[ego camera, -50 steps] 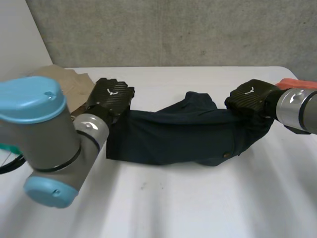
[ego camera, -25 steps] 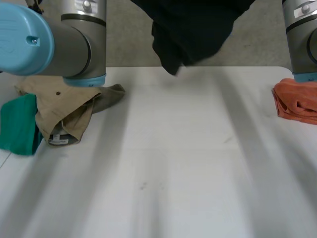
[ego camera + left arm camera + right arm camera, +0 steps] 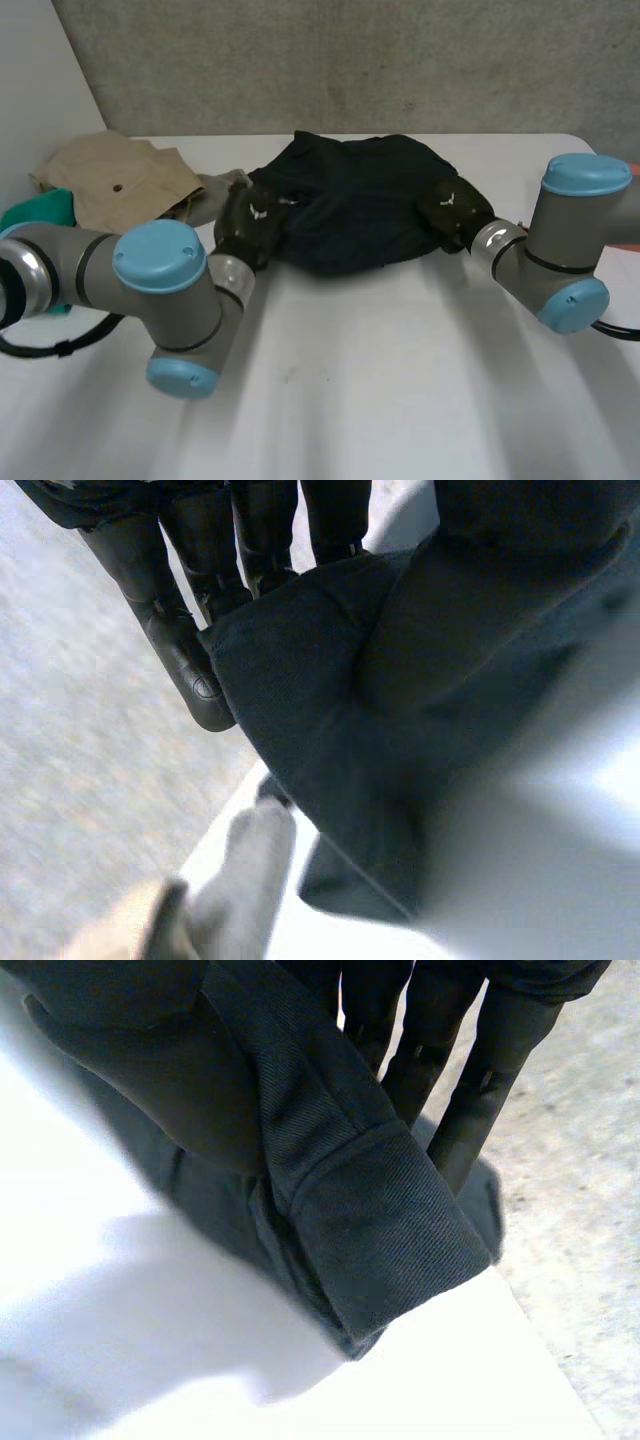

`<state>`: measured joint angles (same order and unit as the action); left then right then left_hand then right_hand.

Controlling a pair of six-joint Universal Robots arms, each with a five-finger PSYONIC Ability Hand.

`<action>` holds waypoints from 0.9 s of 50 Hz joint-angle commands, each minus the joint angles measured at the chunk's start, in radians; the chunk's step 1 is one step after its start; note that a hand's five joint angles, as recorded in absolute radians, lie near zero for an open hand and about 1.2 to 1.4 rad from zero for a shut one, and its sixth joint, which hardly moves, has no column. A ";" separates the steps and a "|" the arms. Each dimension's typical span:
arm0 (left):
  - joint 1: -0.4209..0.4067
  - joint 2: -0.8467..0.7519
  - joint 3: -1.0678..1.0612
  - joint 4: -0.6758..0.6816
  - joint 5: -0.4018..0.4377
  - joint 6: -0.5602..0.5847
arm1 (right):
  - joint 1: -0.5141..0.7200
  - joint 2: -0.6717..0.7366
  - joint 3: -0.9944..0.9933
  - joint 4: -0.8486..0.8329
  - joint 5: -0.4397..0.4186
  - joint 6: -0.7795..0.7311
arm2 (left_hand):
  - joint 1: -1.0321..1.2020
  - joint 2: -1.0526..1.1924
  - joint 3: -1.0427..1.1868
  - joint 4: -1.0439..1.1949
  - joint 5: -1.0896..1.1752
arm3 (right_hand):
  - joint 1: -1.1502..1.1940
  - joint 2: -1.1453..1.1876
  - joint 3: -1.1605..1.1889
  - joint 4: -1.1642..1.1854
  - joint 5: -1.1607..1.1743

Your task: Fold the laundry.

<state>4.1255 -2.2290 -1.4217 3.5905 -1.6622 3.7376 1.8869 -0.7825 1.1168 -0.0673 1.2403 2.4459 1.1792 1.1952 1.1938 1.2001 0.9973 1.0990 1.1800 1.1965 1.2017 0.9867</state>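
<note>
Dark garment (image 3: 350, 200) is held bunched in the air over the far middle of the table (image 3: 380, 380), long axis running crosswise between your two arms. Left hand (image 3: 252, 215) sits at its left end, right hand (image 3: 452, 210) at its right end, both on the near edge; the bulk of the cloth lies beyond them, away from you. Left wrist view: cloth pinched between thumb and fingers, gripping. Right wrist view: a folded hem clamped the same way, gripping. Neither hand is nearer, as each owns one end. Judgement: the next move turns on that crosswise line, so draw the hands apart along it to take out the slack before laying it flat. Tan garment (image 3: 120, 180) and green cloth (image 3: 35, 212) sit just beside your left end, so watch for a snag.
</note>
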 commanded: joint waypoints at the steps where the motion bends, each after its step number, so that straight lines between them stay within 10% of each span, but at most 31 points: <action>1: -0.005 0.173 -0.109 -0.190 -0.050 -0.002 | -0.003 -0.204 0.142 0.093 0.005 -0.019 | 0.217 0.201 0.202 0.196 0.224 | 0.297 0.216 0.200 0.195 0.235; 16: -0.105 0.535 -0.402 -0.556 -0.074 -0.009 | -0.101 -0.472 0.420 0.647 0.079 -0.315 | 0.217 0.201 0.202 0.196 0.224 | 0.297 0.216 0.200 0.195 0.235; 24: -0.148 0.566 -0.405 -0.665 -0.074 -0.058 | -0.114 -0.544 0.523 0.653 0.117 -0.337 | 0.217 0.201 0.202 0.196 0.224 | 0.287 0.206 0.189 0.184 0.224; 27: -0.151 0.578 -0.396 -0.670 -0.068 -0.065 | -0.123 -0.560 0.531 0.601 0.107 -0.325 | 0.217 0.201 0.202 0.196 0.224 | -0.251 -0.333 -0.349 -0.354 -0.314; 45: -0.107 0.417 -0.275 -0.552 -0.070 -0.071 | -0.172 -0.569 0.572 0.449 0.091 -0.183 | 0.217 0.201 0.202 0.196 0.224 | -0.248 -0.329 -0.345 -0.351 -0.310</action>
<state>4.0060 -1.7585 -1.7271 3.0138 -1.7303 3.6682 1.7182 -1.3461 1.6782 0.3792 1.3340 2.2270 1.1792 1.1962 1.1938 1.2001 1.0124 0.7672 0.7641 0.7611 0.7561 0.5652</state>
